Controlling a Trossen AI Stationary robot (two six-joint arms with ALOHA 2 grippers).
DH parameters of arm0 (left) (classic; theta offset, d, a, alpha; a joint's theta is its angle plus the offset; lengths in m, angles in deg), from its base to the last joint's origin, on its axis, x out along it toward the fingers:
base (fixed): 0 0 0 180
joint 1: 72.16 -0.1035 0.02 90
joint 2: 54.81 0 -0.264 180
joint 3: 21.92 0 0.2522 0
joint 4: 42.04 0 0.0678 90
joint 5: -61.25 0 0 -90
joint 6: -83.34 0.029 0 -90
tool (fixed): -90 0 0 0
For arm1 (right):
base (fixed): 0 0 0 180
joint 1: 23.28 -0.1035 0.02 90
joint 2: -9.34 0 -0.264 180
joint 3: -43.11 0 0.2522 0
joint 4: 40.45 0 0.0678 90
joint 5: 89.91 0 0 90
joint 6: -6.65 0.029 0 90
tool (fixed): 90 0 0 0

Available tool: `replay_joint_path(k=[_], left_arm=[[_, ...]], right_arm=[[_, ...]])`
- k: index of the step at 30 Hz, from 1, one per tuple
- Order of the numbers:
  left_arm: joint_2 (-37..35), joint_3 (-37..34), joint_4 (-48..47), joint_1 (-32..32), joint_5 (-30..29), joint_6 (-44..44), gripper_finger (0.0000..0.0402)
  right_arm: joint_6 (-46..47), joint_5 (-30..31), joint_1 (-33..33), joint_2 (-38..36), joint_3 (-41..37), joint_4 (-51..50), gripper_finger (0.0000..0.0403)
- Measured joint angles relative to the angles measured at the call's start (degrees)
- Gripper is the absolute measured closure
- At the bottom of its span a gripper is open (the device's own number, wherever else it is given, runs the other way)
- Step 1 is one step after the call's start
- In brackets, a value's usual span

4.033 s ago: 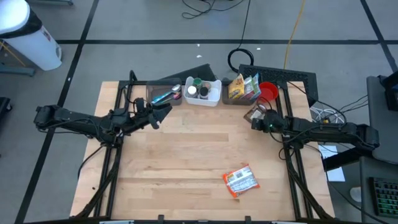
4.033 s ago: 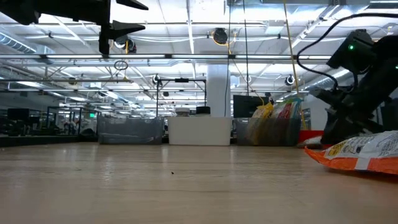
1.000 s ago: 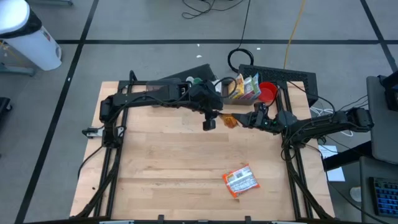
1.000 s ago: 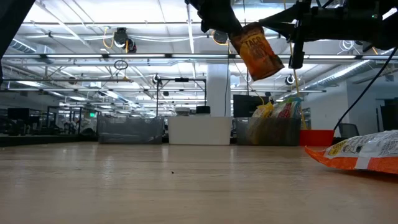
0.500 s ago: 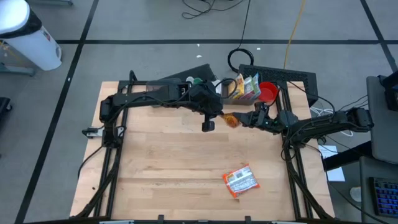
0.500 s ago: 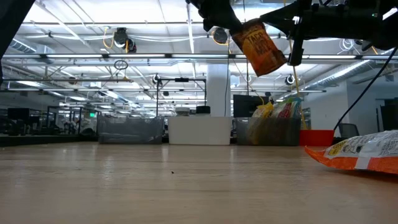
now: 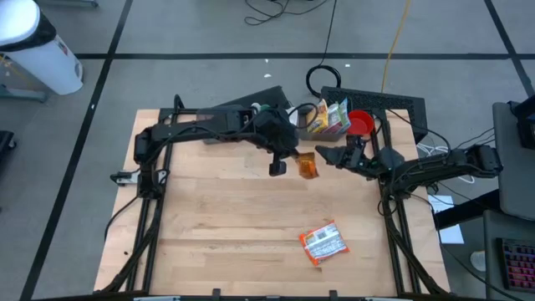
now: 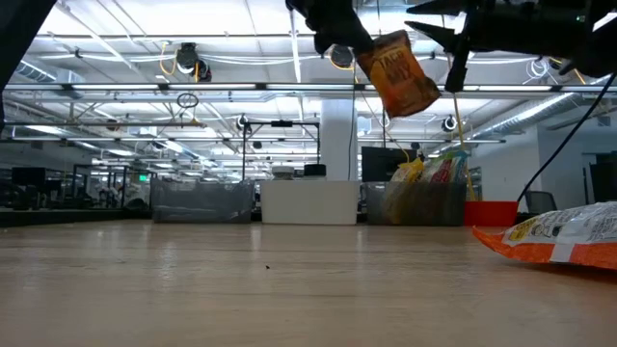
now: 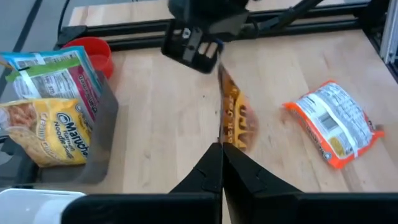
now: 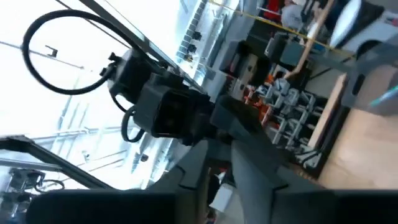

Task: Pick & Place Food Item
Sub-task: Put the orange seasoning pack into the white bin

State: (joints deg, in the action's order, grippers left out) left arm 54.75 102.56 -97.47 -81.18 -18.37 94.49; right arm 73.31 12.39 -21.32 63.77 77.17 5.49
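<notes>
The taco packet (image 7: 308, 165) is hanging above the middle rear of the table (image 7: 217, 234), pinched at its top edge by the left gripper (image 9: 221, 163), whose fingers are clamped together on it. The right gripper (image 7: 328, 155) is hovering just beside the packet, its fingers parted and off it. A ramen pack (image 7: 323, 243) is lying near the front edge

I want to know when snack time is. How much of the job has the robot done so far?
One orange snack bag already lies on the table's near side. Right now the left end effector is shut on a taco packet, held high in the air, while the right end effector sits just beside it, apart from the packet. Still left: setting the packet down. More packets wait in the bin at the back.
</notes>
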Motion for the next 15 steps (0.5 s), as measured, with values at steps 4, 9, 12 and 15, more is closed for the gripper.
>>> replay_joint_path(k=[4, 9, 12, 15], left_arm=[[0.0, 0.0, -2.2, -0.5, 0.1, 0.8, 0.04], [0.1, 2.8, -8.3, -2.6, 0.0, 2.1, 0.04], [0.0, 5.1, -9.8, -4.1, -0.3, 2.0, 0.04], [0.1, 7.7, -11.1, -5.6, 2.2, 0.8, 0.0401]], right_arm=[[-1.5, -0.3, 1.1, 0.0, 0.0, 3.5, 0.0283], [-2.0, -0.4, 2.5, 0.0, 0.0, 5.4, 0.0228], [-3.5, -0.6, 3.0, 0.0, 0.0, 5.1, 0.0208], [-8.0, -4.1, 3.7, 0.0, 0.0, 2.5, 0.0201]])
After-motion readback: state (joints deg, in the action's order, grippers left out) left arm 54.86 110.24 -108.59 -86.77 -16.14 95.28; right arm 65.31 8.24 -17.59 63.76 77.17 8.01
